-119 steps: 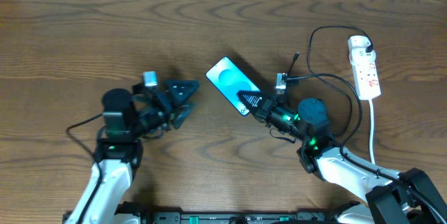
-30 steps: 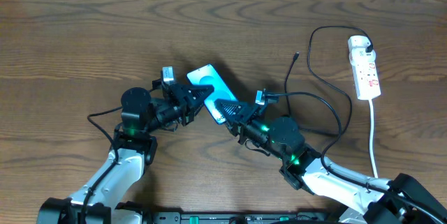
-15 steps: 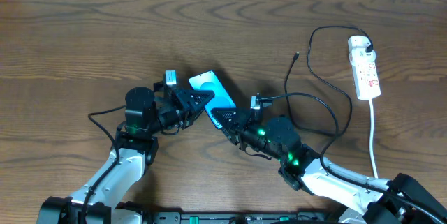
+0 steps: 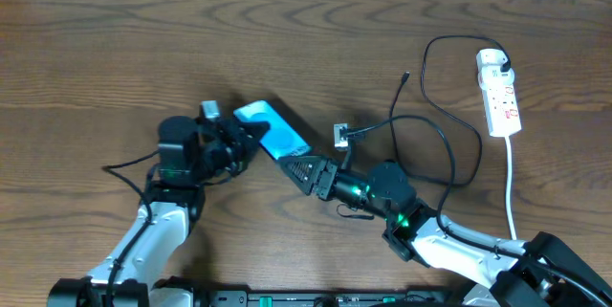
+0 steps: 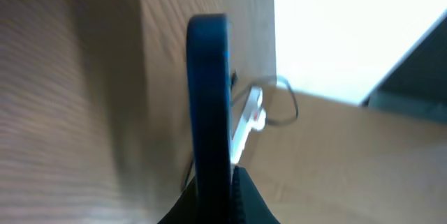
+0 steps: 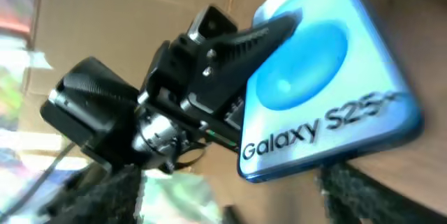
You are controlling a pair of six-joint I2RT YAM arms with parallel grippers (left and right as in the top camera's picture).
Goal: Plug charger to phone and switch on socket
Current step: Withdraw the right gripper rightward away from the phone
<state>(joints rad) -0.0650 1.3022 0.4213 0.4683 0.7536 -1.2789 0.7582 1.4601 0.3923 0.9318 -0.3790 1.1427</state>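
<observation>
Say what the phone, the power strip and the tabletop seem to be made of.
The phone: glossy, glass-like front, lit cyan; smooth dark blue rim, metal or plastic unclear. The power strip: white, smooth, with a rounded end, likely moulded plastic. The tabletop: matte brown with wood grain; solid wood or laminate, cannot tell.

Glossy phone (image 4: 271, 131), matt wood-grain table (image 4: 143, 39), smooth white plastic socket (image 4: 500, 97), matt black charger (image 4: 423, 77)
</observation>
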